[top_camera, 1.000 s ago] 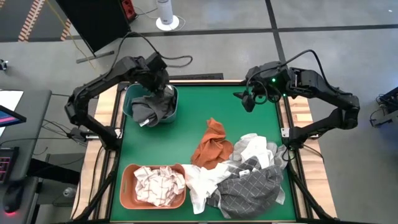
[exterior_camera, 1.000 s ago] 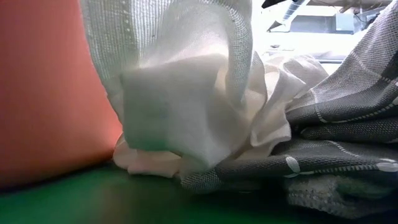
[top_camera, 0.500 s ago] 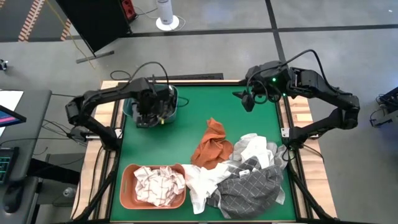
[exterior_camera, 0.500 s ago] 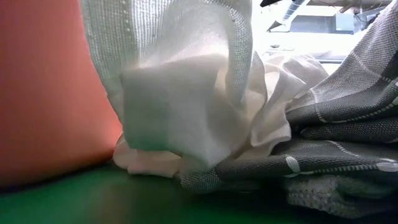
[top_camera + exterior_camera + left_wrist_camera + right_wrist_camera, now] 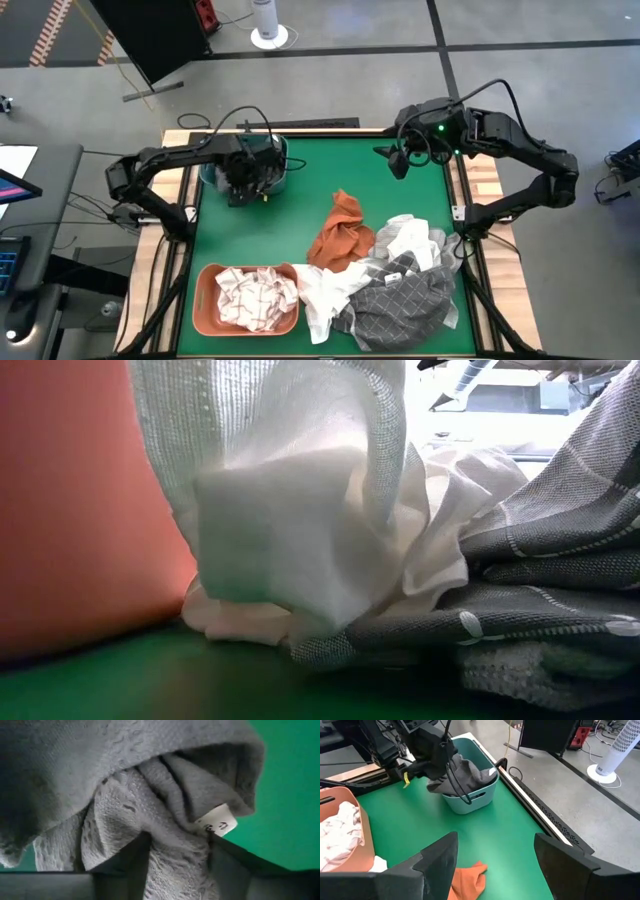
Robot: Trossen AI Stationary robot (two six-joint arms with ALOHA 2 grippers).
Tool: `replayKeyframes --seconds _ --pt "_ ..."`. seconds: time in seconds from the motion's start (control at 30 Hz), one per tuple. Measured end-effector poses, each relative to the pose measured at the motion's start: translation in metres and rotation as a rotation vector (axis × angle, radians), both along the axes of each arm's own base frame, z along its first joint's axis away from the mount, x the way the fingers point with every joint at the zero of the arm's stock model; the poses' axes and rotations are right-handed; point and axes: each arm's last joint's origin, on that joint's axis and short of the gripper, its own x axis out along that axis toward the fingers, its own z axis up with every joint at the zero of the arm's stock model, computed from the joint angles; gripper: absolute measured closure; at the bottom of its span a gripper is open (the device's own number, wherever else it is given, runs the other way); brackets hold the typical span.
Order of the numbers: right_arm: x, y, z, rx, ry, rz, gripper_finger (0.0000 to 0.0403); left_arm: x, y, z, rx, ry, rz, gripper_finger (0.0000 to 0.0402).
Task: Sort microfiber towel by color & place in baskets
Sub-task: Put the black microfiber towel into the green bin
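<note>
Nearest me along the front of the green worktop [image 5: 300,215], the salmon basket [image 5: 206,300] holds white checked towels [image 5: 256,296]. Just beside it lies the unsorted heap — a white towel [image 5: 300,530] against a grey towel with white grid lines [image 5: 400,300], and a rust-orange towel [image 5: 342,232] on the heap's far side.

Farther back, my left hand [image 5: 243,178] is down at the teal basket [image 5: 470,802] in the far left corner, buried in the dark grey towel [image 5: 165,805] that fills it. My fingers [image 5: 125,865] lie on either side of a fold of that cloth, with a small white tag [image 5: 217,822] just beside them; whether they are pinching the fold or only resting around it, I cannot tell.

My right hand [image 5: 398,160] hovers over the far right of the worktop — spread wide, with nothing in it, well apart from the towels.
</note>
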Motion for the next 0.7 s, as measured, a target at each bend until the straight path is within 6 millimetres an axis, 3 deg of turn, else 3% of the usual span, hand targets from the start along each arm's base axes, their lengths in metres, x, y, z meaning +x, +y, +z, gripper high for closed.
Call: replayKeyframes --seconds 0.23,0.47,0.7 --pt "0.001 0.004 0.0 0.001 0.0 0.019 0.0112 0.001 0.0 0.0 0.0 -0.015 0.03 0.0381" --pt "0.001 0.004 0.0 0.003 -0.001 0.017 0.0112 -0.001 -0.005 0.001 -0.128 -0.038 0.046 0.0383" --pt "0.001 0.004 0.0 0.003 -0.001 0.015 0.0112 0.0 0.009 0.032 -0.074 -0.167 0.101 0.0388"
